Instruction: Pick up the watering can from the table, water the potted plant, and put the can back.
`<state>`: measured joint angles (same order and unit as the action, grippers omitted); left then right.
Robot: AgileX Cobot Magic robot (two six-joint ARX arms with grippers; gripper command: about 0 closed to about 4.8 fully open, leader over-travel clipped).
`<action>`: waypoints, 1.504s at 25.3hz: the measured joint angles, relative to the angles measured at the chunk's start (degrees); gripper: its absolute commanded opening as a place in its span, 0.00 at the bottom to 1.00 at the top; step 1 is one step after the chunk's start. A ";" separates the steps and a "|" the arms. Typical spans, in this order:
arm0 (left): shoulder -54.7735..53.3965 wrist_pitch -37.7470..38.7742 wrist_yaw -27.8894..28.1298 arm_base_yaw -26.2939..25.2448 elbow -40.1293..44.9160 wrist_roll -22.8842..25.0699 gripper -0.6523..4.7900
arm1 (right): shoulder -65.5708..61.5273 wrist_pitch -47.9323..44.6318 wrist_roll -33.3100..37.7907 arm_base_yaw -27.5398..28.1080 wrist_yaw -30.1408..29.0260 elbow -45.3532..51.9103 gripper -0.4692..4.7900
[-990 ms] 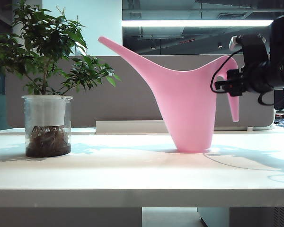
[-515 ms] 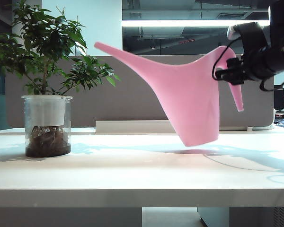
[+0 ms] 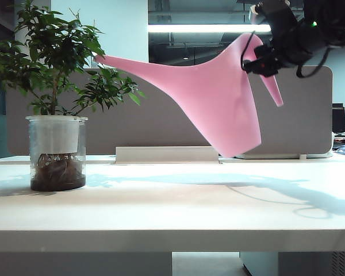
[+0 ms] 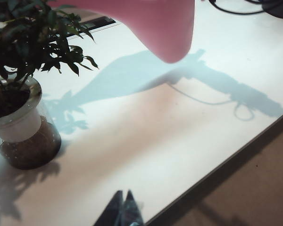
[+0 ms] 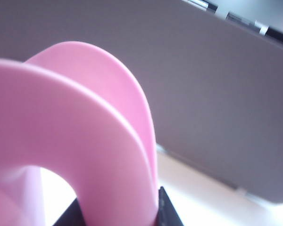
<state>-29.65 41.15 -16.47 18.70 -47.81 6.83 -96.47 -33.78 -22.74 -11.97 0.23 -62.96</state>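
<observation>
We see the plant (image 3: 57, 98) standing at the table's (image 3: 172, 213) left, the can (image 3: 218, 98) lifted and tipped spout-first toward its leaves, our right gripper (image 3: 260, 57) clamped on the handle, our left gripper (image 4: 122, 209) held well above table height, fingertips together.

Looks like an open-plan office: wide white tabletop (image 3: 172, 201) backed by a grey partition screen (image 3: 161, 115) along its far edge, long ceiling strip light (image 3: 207, 27), exposed dark ceiling ducts beyond.

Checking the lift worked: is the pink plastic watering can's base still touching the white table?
Apart. The exterior view shows the pink plastic watering can, held by the right gripper, tilted above the white table.
</observation>
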 measured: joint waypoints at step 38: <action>0.02 0.00 0.00 0.00 0.00 0.02 0.13 | 0.00 7.28 -27.34 -10.12 11.54 -13.20 0.08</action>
<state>-29.63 41.15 -16.47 18.70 -47.81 6.85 -96.47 -26.50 -50.09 -22.09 11.77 -76.16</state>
